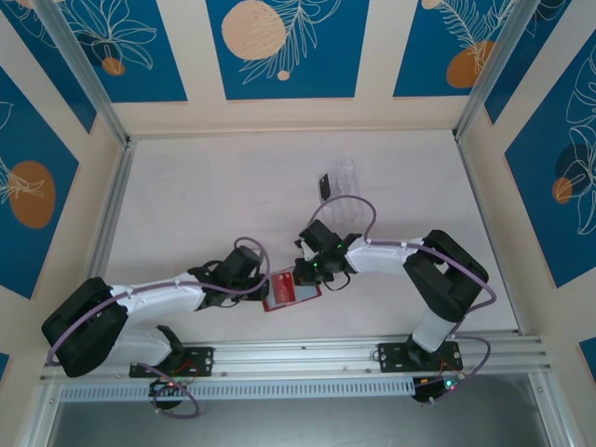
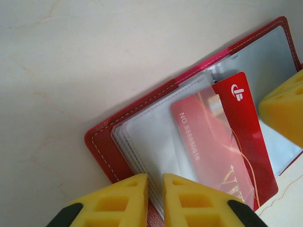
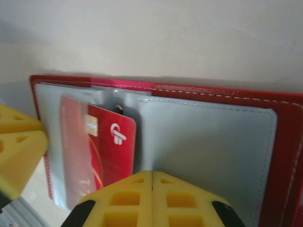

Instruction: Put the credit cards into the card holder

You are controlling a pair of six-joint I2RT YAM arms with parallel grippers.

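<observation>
So, closest to my bases: the small red leather-like wallet lies open on the pale table near the front rail, between my two grippers. My left gripper sits at the wallet's 9 o'clock side. Its yellow fingers are nearly together with just a slit between them, and the edges of the greyish clear sleeves run into that slit, so I read it as pinching the wallet. My right gripper is at the 2 o'clock corner, fingers pressed flat together. Whether a sleeve is caught between them I can't tell.

A flat red plastic card is partway into a sleeve, one part sticking out. I'd guess it's stiff, light and slick, so I'd push its exposed edge rather than squeeze the faces. The sleeves look floppy, so better to hold the cover.

Further out, at 1 o'clock from the wallet, there's a clear plastic tray with a small black card at its 9 o'clock end. It's thin, so I'd grab it by the edges.
</observation>
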